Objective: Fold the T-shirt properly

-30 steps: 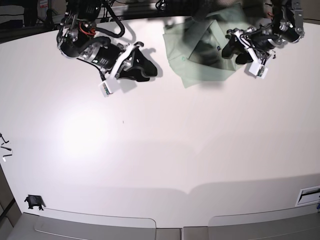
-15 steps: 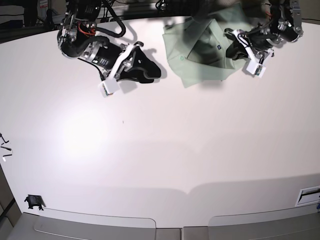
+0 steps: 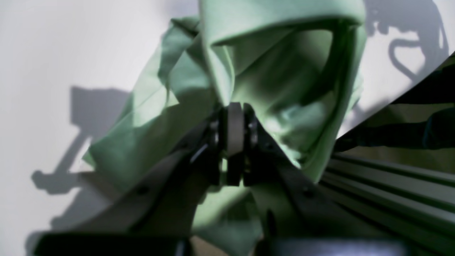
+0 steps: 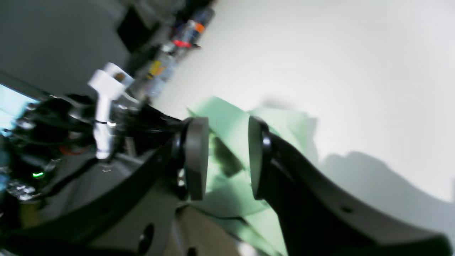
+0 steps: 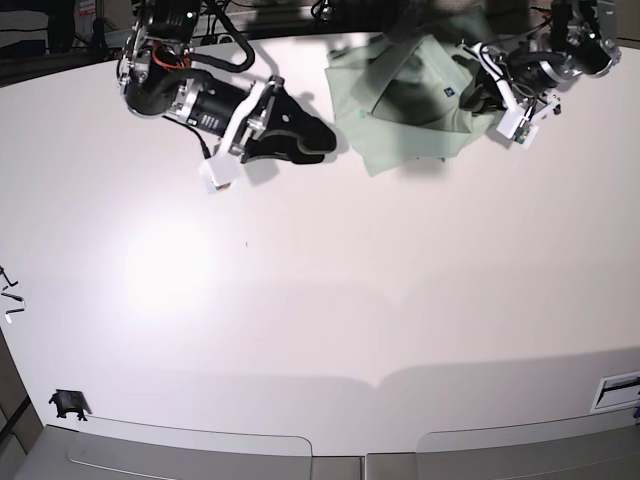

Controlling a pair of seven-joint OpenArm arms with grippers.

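Note:
The pale mint-green T-shirt lies bunched at the far edge of the white table, its small dark label facing up. My left gripper is shut on a fold of the T-shirt at its right side. The left wrist view shows that gripper pinching the fabric, which drapes up and over it. My right gripper is open and empty just left of the shirt. In the right wrist view, its fingers stand apart with the shirt behind the gap.
A small black object sits near the front left corner, with small metal bits at the left edge. An aluminium rail runs past the table's far edge behind the shirt. Cables and equipment stand behind the table.
My left gripper has moved towards the far right, pulling the shirt's fold with it. My right gripper has moved right, closer to the shirt's left edge.

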